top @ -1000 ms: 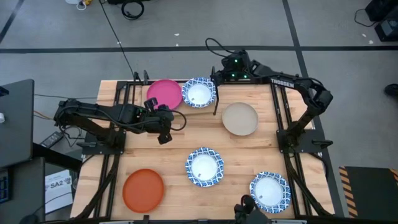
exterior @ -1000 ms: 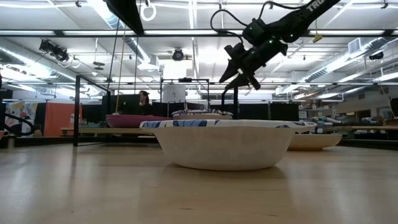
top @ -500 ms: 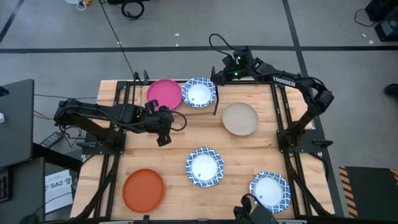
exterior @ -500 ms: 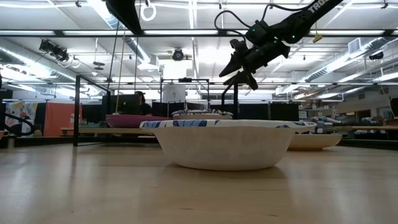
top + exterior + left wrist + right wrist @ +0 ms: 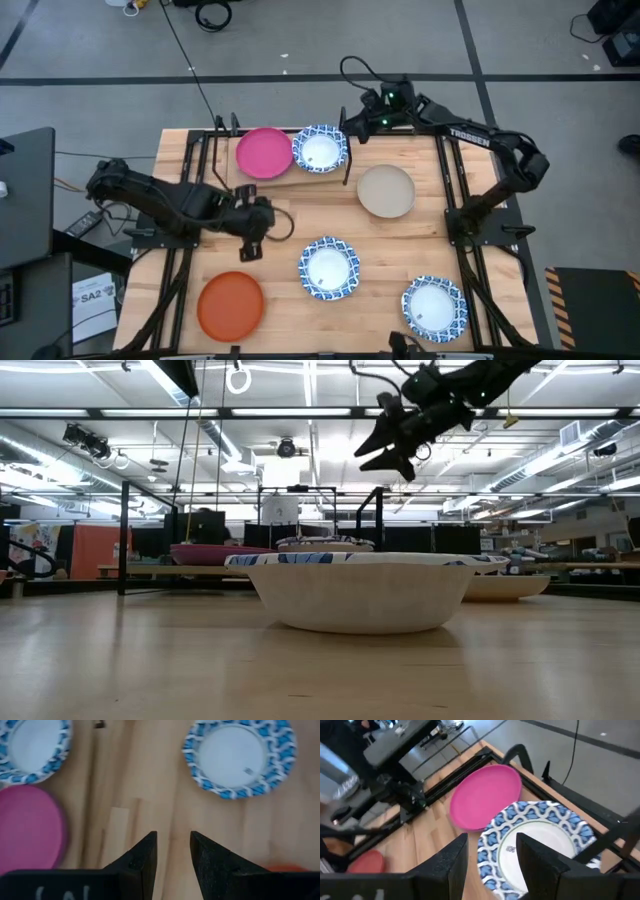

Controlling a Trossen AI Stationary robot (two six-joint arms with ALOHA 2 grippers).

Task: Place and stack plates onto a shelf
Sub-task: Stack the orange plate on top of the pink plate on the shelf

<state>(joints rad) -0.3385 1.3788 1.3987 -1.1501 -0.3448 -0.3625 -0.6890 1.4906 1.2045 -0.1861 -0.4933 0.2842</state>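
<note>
On the shelf (image 5: 226, 166) at the table's far edge rest a magenta plate (image 5: 264, 153) and a blue-and-white plate (image 5: 320, 149), side by side on their undersides. A beige plate (image 5: 386, 191), two more blue-and-white plates (image 5: 328, 268) (image 5: 434, 308) and an orange plate (image 5: 231, 306) lie flat on the table. My left gripper (image 5: 250, 247) hangs open above bare table, left of the centre plate (image 5: 240, 757). My right gripper (image 5: 492, 855) is open, raised above the shelf's blue-and-white plate (image 5: 540, 840), with the magenta plate (image 5: 485, 797) beyond it.
The shelf's black upright posts (image 5: 347, 172) stand at the plank's corners. Black frame rails (image 5: 452, 185) run along the table's left and right sides. In the low view the centre plate (image 5: 365, 590) fills the foreground and my right gripper (image 5: 385, 440) is high above it.
My left gripper has swung toward the table's near edge, away from the shelf, turning somewhat as it went, and stays open. My right gripper has risen above the shelf and tipped a little, still open. No plate has moved.
</note>
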